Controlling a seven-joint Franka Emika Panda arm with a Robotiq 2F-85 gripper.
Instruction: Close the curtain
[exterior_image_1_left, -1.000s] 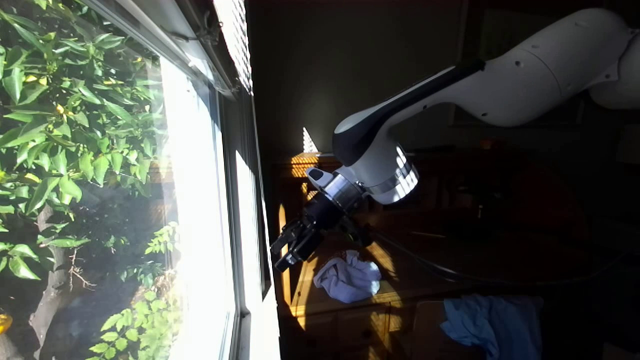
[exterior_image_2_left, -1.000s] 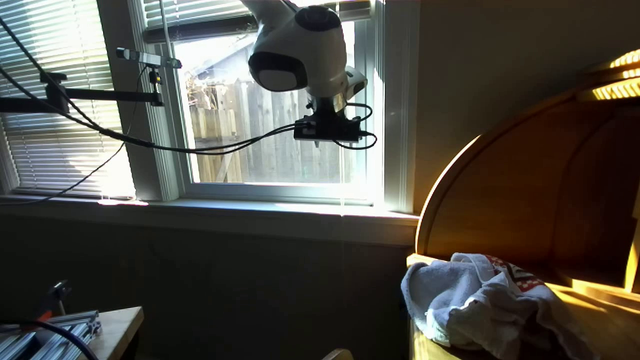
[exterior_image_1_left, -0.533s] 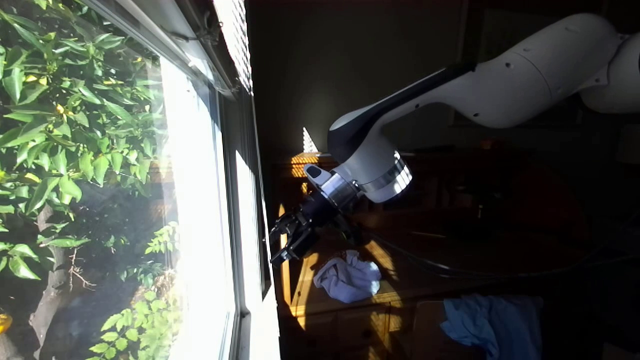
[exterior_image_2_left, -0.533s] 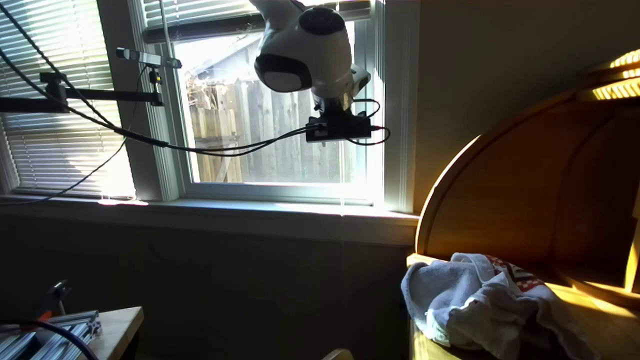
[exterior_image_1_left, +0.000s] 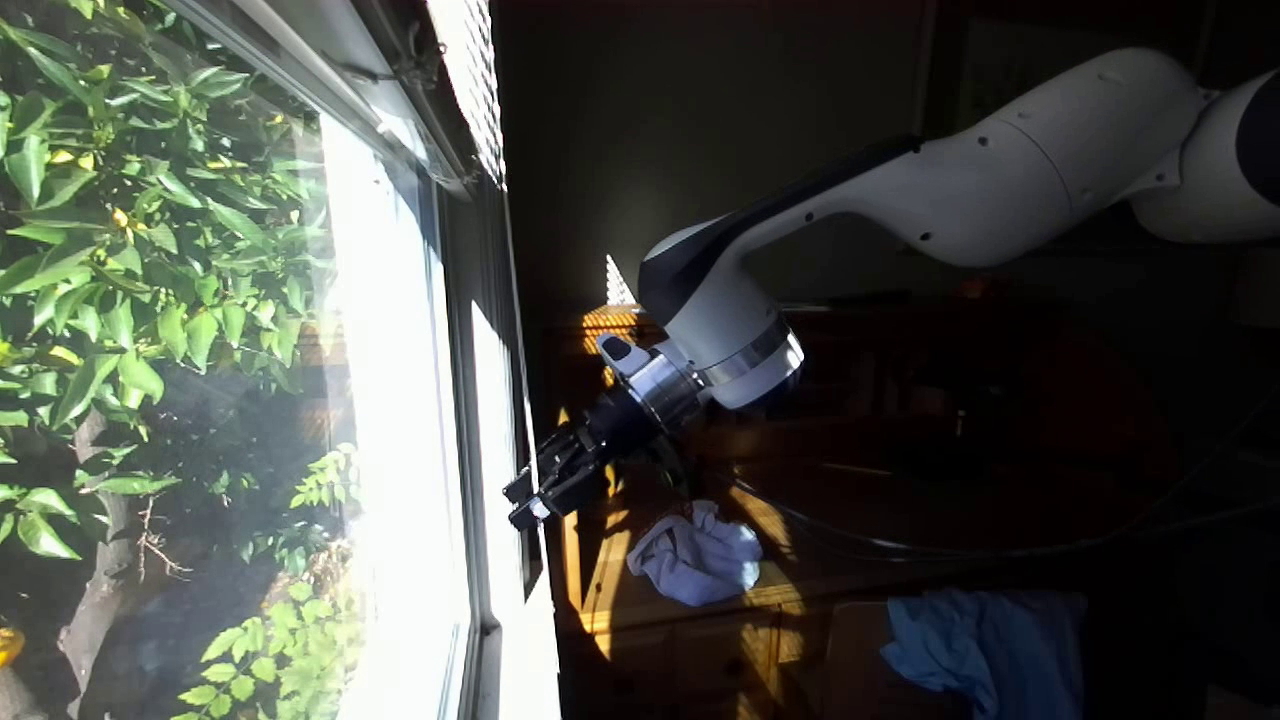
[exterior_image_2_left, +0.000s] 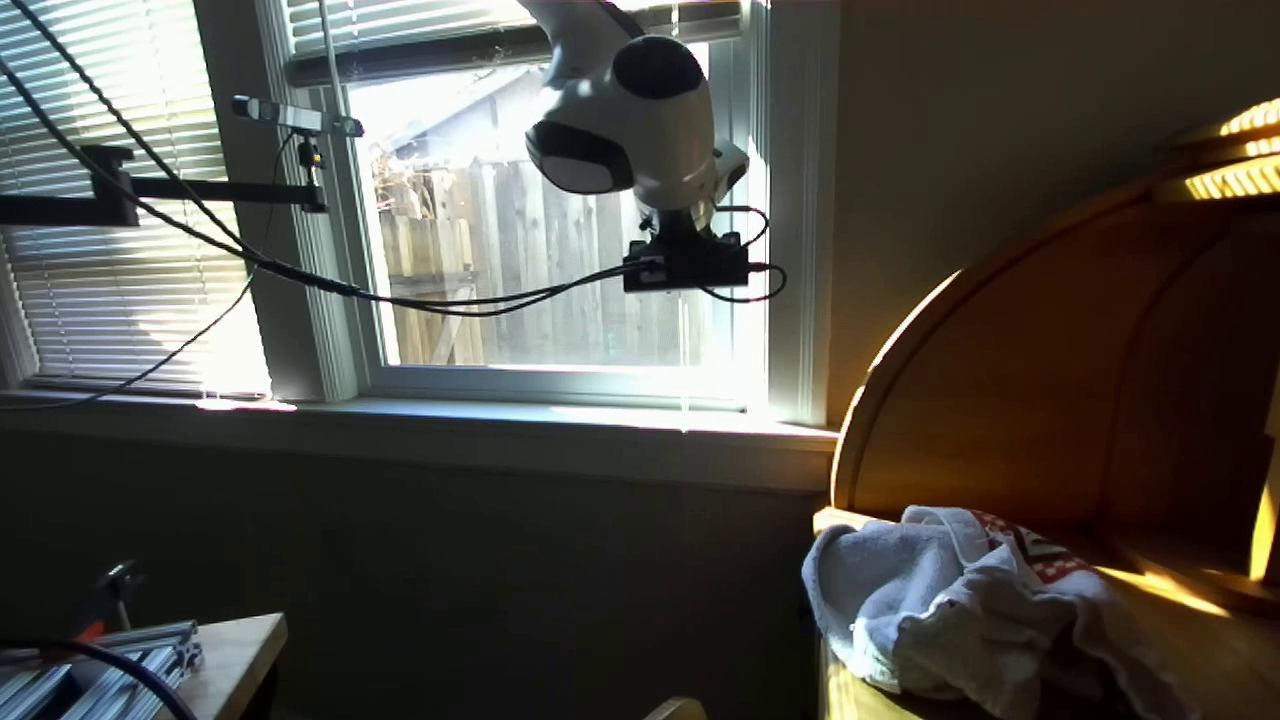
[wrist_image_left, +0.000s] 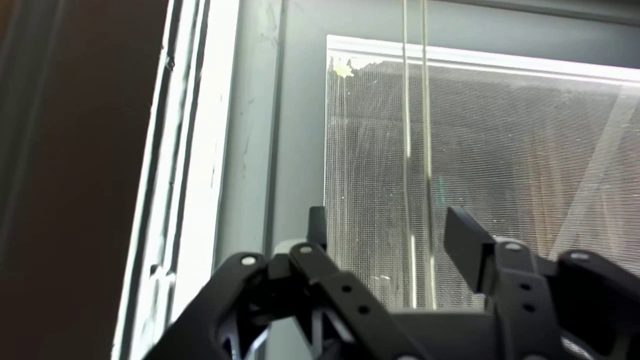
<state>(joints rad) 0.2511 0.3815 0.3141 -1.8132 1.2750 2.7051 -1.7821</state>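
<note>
Tool (wrist_image_left: 390, 236): fingers (wrist_image_left: 465, 250) spread, a plain gap between them. In the wrist view two thin pale cords (wrist_image_left: 426, 110) run side by side down through that gap, lying nearer the finger at the right of that view. Whether either one touches the tool I cannot tell.

From where I stand, in an exterior view, the tool slants down toward the glass, tips overlapping the bright window edge; contact unclear. Arm (exterior_image_1_left: 1010, 190) white, dark along its forearm, reaching to the window. Cables (exterior_image_2_left: 310, 278) sag away from the wrist.

Blind (exterior_image_2_left: 390, 22): white slats across the top of the window (exterior_image_2_left: 560, 382) only, dark rail (exterior_image_2_left: 420, 60) along its lower edge, arm in front of part of it. Bare pane below; fence (exterior_image_2_left: 560, 230) beyond, and leaves (exterior_image_1_left: 150, 250) outside.

Next window over: second blind (exterior_image_2_left: 120, 300), hanging nearly to the sill (exterior_image_2_left: 500, 410), a black bracket (exterior_image_2_left: 240, 192) before it.

Farther off: wooden desk (exterior_image_2_left: 1000, 400) with curved side, sunlit in streaks; crumpled pale cloth (exterior_image_2_left: 930, 590) on it. Blue cloth (exterior_image_1_left: 990, 640) well apart, in shadow.
</note>
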